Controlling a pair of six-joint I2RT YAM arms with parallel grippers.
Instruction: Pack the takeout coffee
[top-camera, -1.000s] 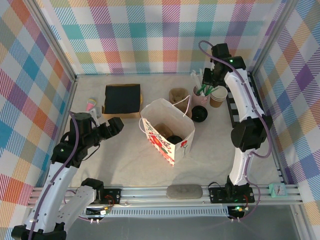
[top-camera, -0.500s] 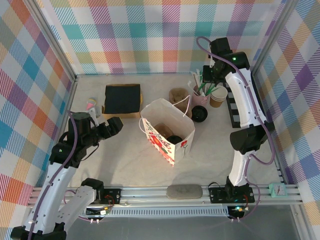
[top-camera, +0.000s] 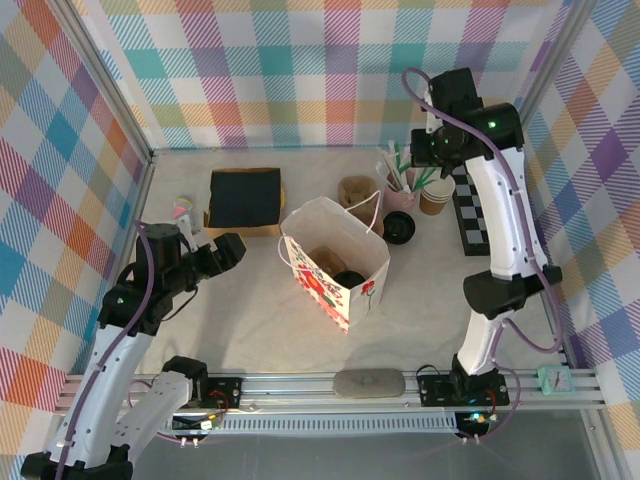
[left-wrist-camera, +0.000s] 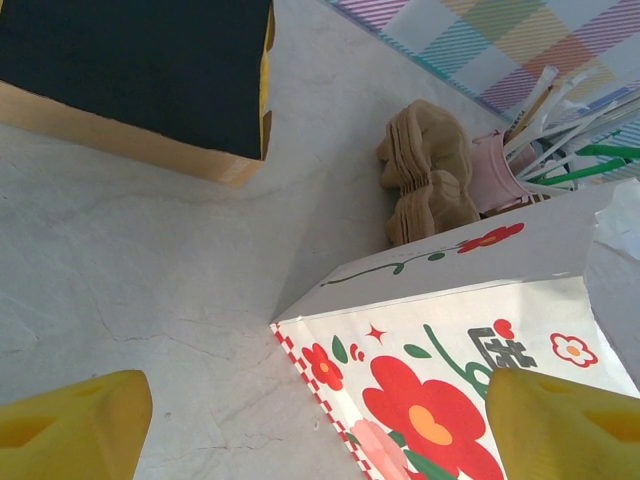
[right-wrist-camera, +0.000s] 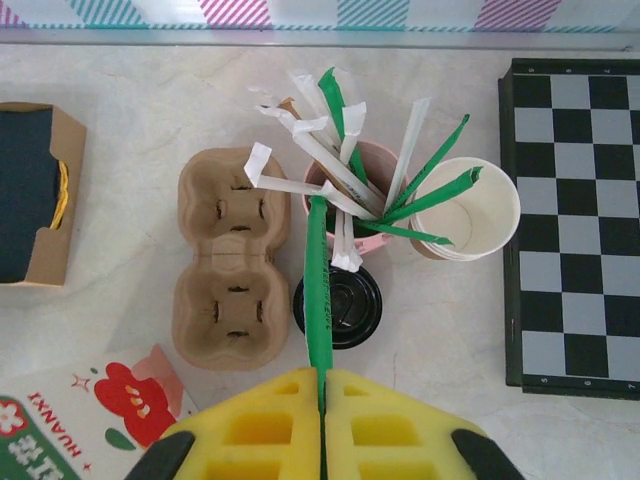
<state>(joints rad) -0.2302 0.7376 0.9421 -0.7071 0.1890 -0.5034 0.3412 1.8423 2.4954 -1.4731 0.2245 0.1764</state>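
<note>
Robot lab cell, aluminium frame (top-camera: 280, 385), plaid walls (top-camera: 300, 70)

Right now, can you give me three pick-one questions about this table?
1. Where is the round black plastic lid? A. on the checkerboard B. beside the brown pulp two-cup carrier C. floating in the air
2. What colour is the thin straw in the right claw? A. green B. pink C. blue
3. How is the left claw? A. shut on a cup B. open and empty C. shut on a straw
Answers: B, it lies right by the carrier; A, a green straw sticks out between the shut fingers; B, its yellow fingertips stand far apart.
</note>
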